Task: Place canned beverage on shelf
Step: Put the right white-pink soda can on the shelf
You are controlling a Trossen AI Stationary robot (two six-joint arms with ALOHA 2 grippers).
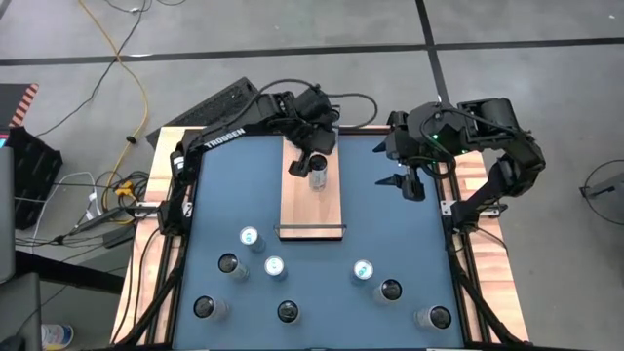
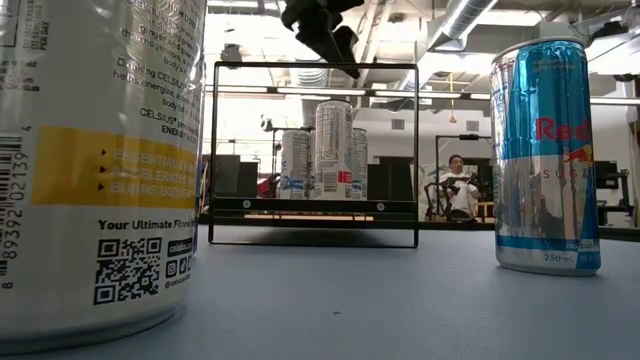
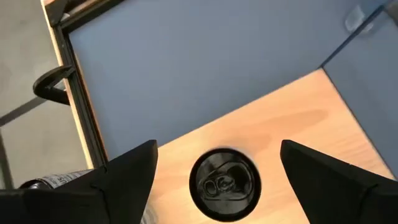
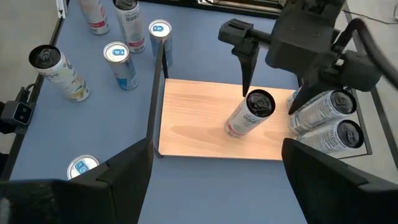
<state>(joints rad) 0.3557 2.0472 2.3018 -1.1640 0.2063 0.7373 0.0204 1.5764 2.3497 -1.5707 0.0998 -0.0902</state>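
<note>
Can [image 1: 318, 179] upright on shelf [image 1: 312, 210] | left gripper [image 1: 306, 163] just above it, jaws apart, not gripping | right gripper [image 1: 408, 182] idle nearby, jaws apart | approx. eight cans left on surface [image 1: 409, 229]

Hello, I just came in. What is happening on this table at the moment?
The left gripper is open directly above a can that stands upright on the wooden shelf, so that can appears to be placed. Two more cans are already at the shelf's far end. The right gripper waits open beside the shelf. Several other cans stand on the blue table.
</note>
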